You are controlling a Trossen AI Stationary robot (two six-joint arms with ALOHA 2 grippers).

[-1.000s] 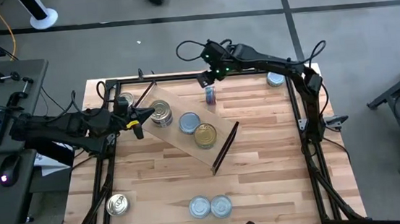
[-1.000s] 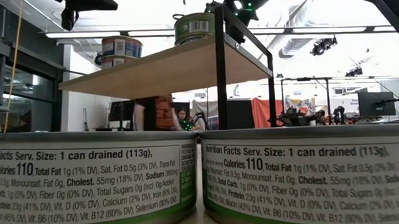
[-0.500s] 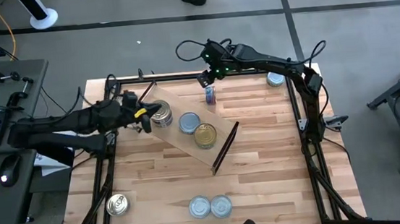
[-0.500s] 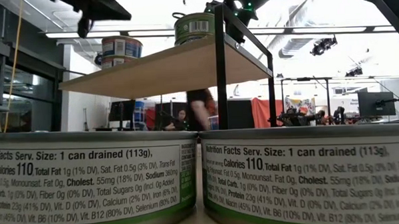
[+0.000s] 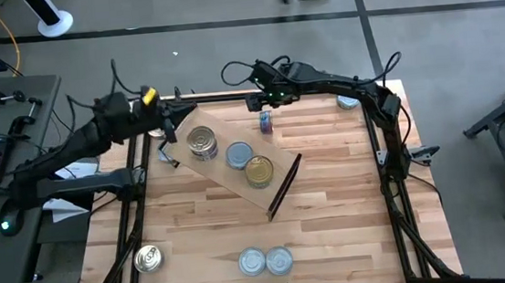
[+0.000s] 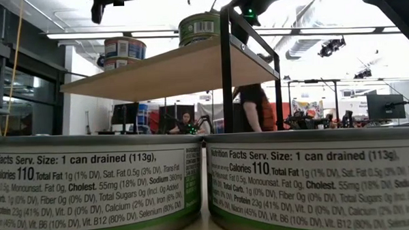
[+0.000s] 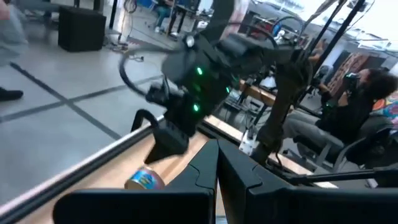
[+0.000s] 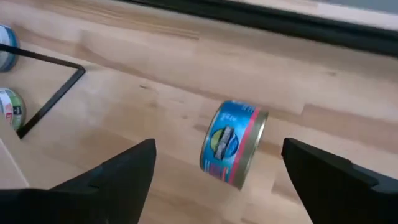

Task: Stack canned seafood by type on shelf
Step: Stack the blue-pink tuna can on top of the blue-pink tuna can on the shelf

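The left gripper (image 5: 167, 131) hangs at the shelf's (image 5: 223, 176) far-left corner, fingers pressed together. Four tins stand on the shelf: a silver-topped stack of two, blue-silver (image 5: 239, 154), gold (image 5: 258, 169). The right gripper (image 5: 262, 104), fingers spread wide, hovers over a blue tin (image 8: 232, 143) lying on its side.

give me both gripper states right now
left gripper: closed, holding nothing, near the shelf's back corner
right gripper: open, above blue can on its side, not gripping

Left gripper (image 5: 168, 135) raised, pulled off shelf (image 5: 237, 175); right gripper (image 8: 214, 171) widened above blue can (image 8: 233, 143).
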